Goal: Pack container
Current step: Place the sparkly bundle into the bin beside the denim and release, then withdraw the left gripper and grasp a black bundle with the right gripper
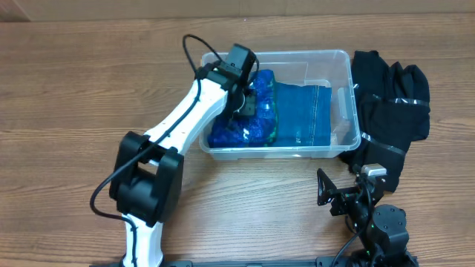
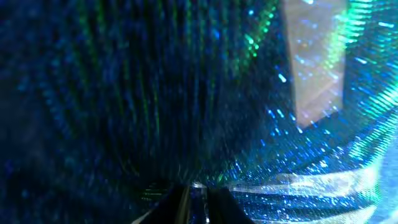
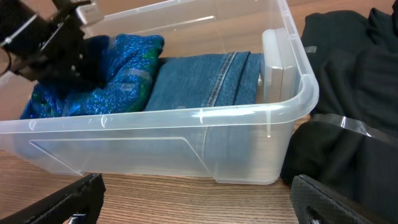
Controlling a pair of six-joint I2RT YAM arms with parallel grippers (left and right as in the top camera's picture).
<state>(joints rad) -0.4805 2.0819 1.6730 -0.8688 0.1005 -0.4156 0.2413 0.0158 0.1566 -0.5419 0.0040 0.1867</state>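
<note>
- Plainly, the clear rectangular plastic container (image 1: 347,95) sits at the upper centre of the overhead frame on the wooden bench (image 1: 74,89). Folded blue denim (image 1: 304,111) fills its right half and a glittery blue-green cloth (image 1: 236,132) its left.
- The left pincer (image 1: 245,101) is down inside the bin, buried in the glittery cloth. Its wrist view shows almost nothing but fabric, so whether it is apart or clamped cannot be told.
- If cloth is snagged on the fingers, lifting out would likely drag it over the rim or tug the light bin along the bench.
- The right pincer (image 1: 343,187), at lower right, is spread wide and empty, near the bin's front wall; a careless push forward could shove the container.
- A black garment (image 1: 393,104) lies against the bin's right side, crowding that edge.
- Open room lies on the bare bench at the left of the frame, and inside the bin above the denim.
</note>
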